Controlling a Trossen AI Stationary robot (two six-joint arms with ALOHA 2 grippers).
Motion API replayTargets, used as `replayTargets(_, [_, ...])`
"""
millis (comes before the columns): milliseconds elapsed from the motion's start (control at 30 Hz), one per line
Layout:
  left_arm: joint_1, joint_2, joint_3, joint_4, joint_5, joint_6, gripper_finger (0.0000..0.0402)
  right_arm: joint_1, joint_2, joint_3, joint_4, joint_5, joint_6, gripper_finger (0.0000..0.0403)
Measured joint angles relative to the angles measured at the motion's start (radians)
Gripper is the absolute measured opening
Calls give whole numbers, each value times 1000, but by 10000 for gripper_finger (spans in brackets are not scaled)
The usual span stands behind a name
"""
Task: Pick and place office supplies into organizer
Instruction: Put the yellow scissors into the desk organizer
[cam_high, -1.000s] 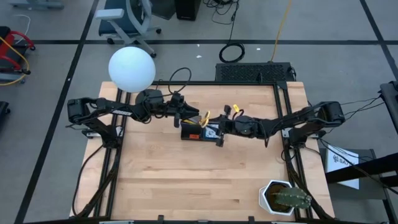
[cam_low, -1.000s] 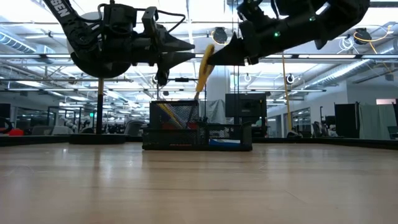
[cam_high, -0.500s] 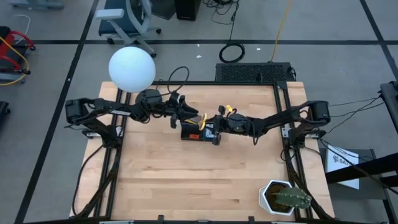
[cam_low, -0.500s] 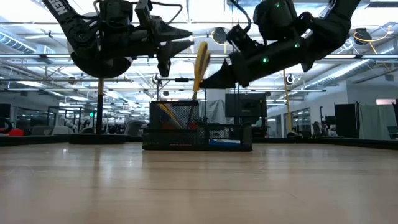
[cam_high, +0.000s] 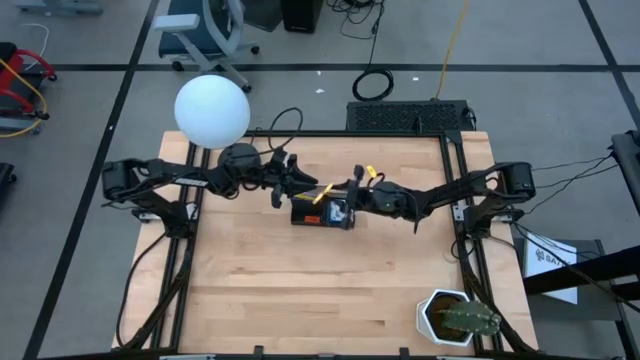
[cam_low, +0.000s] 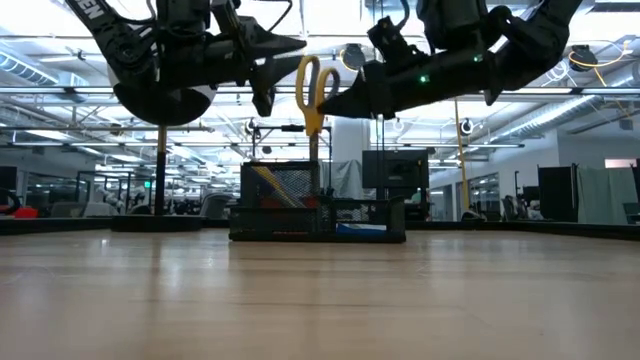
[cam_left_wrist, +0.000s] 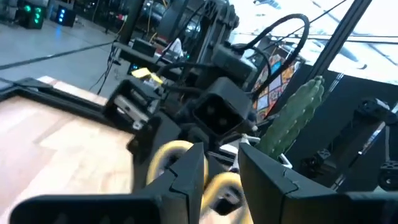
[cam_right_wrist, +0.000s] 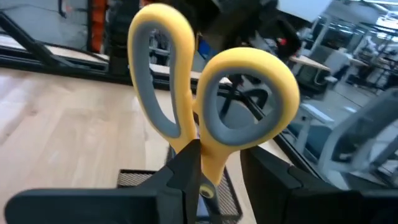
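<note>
Scissors (cam_low: 312, 90) with yellow handles hang in the air, straight above the black organizer (cam_low: 317, 208) near the back of the table (cam_high: 320, 290). The handles are up and the blades point down toward the tall mesh part of the organizer.

The right claw (cam_right_wrist: 217, 171) is pinching the scissors just under the 2 yellow loops, with 1 finger on each side. In the right wrist view the loops stick up right past the fingers. In the low view the right claw comes in from the side and meets the scissors near the top.

The left claw (cam_left_wrist: 221, 168) is very close too, on the other side of the scissors. Its fingers are a little apart. The yellow loops show just past them, but I cannot tell if this claw is touching the scissors or only waiting beside them.

Scissors like these look hard and stiff, and light enough for 1 claw. The plastic handles may be smooth, so they could slip or swing. Holding the neck just under the loops looks like a good spot, because the blades then hang straight down. The blade tips are sharp and could catch on the mesh.
</note>
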Motion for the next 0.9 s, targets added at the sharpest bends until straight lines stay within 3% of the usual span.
replayTargets(300, [0, -7, 0, 5, 0, 1, 104, -44, 20, 0, -18, 4, 118, 105])
replayTargets(500, [0, -7, 0, 3, 0, 1, 104, -79, 152, 0, 124, -161, 119, 105])
replayTargets(600, [0, -7, 0, 4, 0, 1, 104, -92, 193, 4, 156, -177, 146, 105])
replayTargets(900, [-5, -7, 0, 4, 0, 2, 104, -103, 132, 13, 73, -152, 110, 105])
